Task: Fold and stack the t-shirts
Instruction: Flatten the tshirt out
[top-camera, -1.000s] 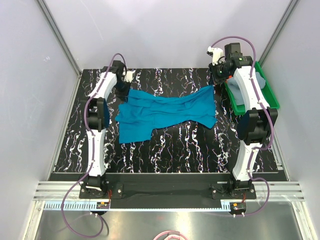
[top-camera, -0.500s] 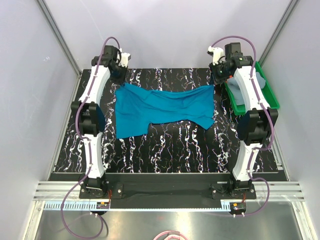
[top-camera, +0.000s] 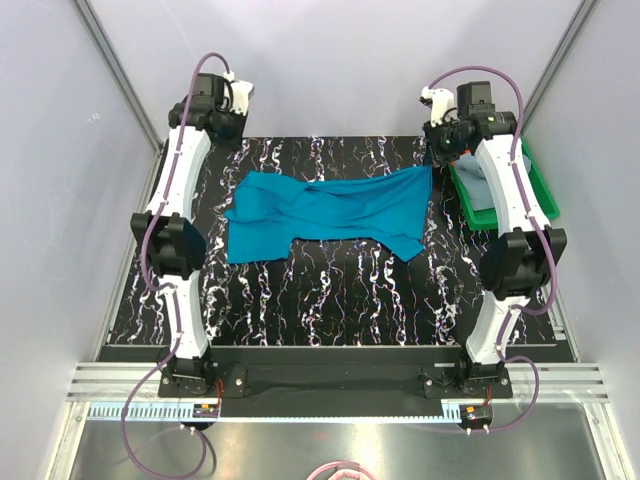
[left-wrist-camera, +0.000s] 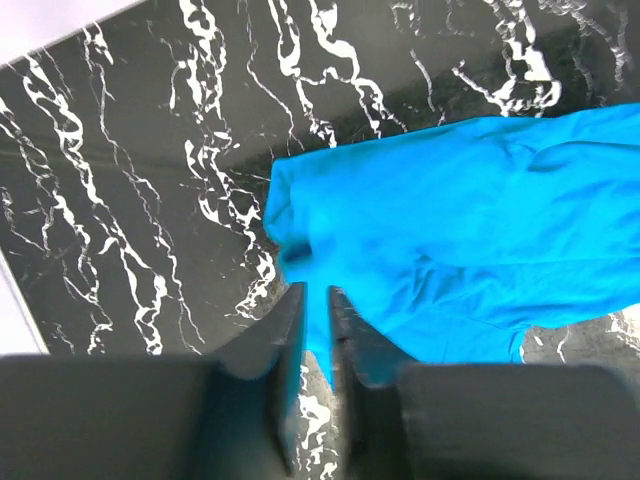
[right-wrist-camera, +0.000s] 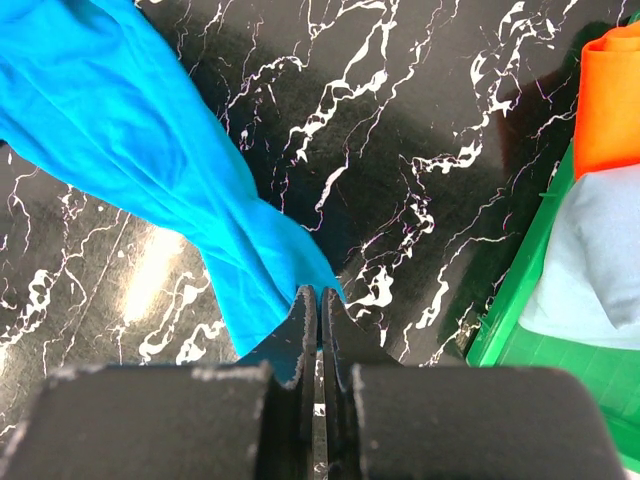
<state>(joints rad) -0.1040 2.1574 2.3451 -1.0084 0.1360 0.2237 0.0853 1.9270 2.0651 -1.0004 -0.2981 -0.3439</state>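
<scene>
Teal t-shirt (top-camera: 330, 205) lies crumpled on table (top-camera: 330, 290), just left of green tray (top-camera: 535, 185). Right gripper (right-wrist-camera: 318, 300) is clamped on the corner nearest the tray. Left gripper (left-wrist-camera: 318, 300) is above the far corner, jaws a crack apart, apparently holding nothing. Step: spreading flat before folding. Next: left gripper back down to the far corner, while the right keeps hold of the tray-side corner.

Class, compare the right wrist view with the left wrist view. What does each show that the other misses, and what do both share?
Only the right wrist view: the green tray with the orange-red t-shirt and grey-blue t-shirt, and the right fingers shut on the teal-blue t-shirt. Only the left wrist view: the left fingers slightly apart, gripping nothing. Both: the teal-blue t-shirt on the black marbled table.
</scene>
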